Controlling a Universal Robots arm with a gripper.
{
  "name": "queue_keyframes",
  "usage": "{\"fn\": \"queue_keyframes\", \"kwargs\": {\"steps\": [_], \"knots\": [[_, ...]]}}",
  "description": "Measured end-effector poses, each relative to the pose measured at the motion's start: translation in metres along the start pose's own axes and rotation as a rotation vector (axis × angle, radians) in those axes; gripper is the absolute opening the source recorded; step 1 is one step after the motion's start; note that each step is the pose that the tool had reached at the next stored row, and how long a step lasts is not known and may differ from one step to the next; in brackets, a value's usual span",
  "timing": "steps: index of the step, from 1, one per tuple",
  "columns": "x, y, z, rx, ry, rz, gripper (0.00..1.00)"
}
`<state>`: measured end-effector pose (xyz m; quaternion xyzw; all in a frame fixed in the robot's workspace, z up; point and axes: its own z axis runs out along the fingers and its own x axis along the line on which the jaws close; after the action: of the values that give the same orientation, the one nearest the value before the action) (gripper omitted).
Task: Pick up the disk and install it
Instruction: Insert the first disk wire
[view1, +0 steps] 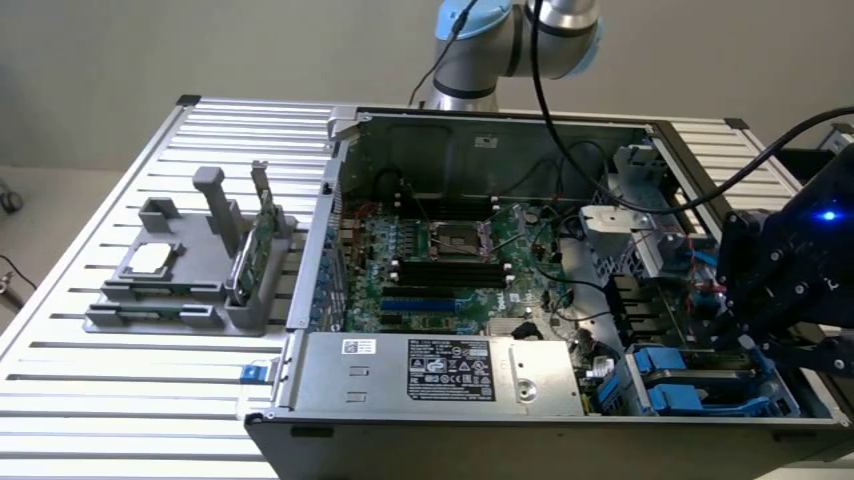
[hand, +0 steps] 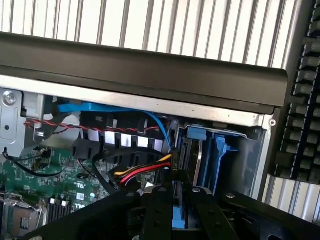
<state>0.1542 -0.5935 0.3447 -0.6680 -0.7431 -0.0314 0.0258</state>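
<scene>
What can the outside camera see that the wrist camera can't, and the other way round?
From the exterior view you get the grey stand with a silver chip and a green card, the labelled power supply and the arm's blue-capped joint.

From the wrist view you get a black keyboard beside the case, red and yellow cables and their dark end, right at the closed fingertips.

Both give the gripper, the green motherboard, the blue drive bay and the slatted table.
</scene>
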Motion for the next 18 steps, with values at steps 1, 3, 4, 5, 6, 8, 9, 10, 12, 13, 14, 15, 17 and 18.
{"fn": "queue_keyframes", "kwargs": {"steps": [1, 3, 4, 5, 6, 8, 9, 10, 12, 13, 14, 15, 17, 18], "knots": [[0.0, 0.0, 0.0004, -0.0006, -0.0005, 0.011, 0.17], [-0.0002, -0.0001, 0.0014, -0.0014, -0.0039, 0.028, 0.17], [-0.0002, -0.0001, 0.0021, -0.0015, -0.0073, 0.034, 0.17], [-0.0003, -0.0001, 0.0028, -0.0015, -0.012, 0.038, 0.17], [-0.0002, -0.0001, 0.0034, -0.0013, -0.0174, 0.041, 0.17], [0.0001, 0.0, 0.0042, -0.0009, -0.0274, 0.048, 0.17], [0.0005, 0.0, 0.0043, -0.0004, -0.0314, 0.05, 0.17], [0.001, 0.0, 0.0044, 0.0002, -0.0347, 0.052, 0.17], [0.0016, 0.0002, 0.0045, 0.0022, -0.0402, 0.054, 0.17], [0.0016, 0.0002, 0.0045, 0.0024, -0.0414, 0.054, 0.17], [0.0015, 0.0002, 0.0044, 0.0026, -0.0419, 0.054, 0.17], [0.0016, 0.0003, 0.0044, 0.0026, -0.0423, 0.054, 0.17], [0.0026, 0.0004, 0.0045, 0.0034, -0.0453, 0.056, 0.17], [0.0028, 0.0005, 0.0046, 0.005, -0.0473, 0.059, 0.17]]}}
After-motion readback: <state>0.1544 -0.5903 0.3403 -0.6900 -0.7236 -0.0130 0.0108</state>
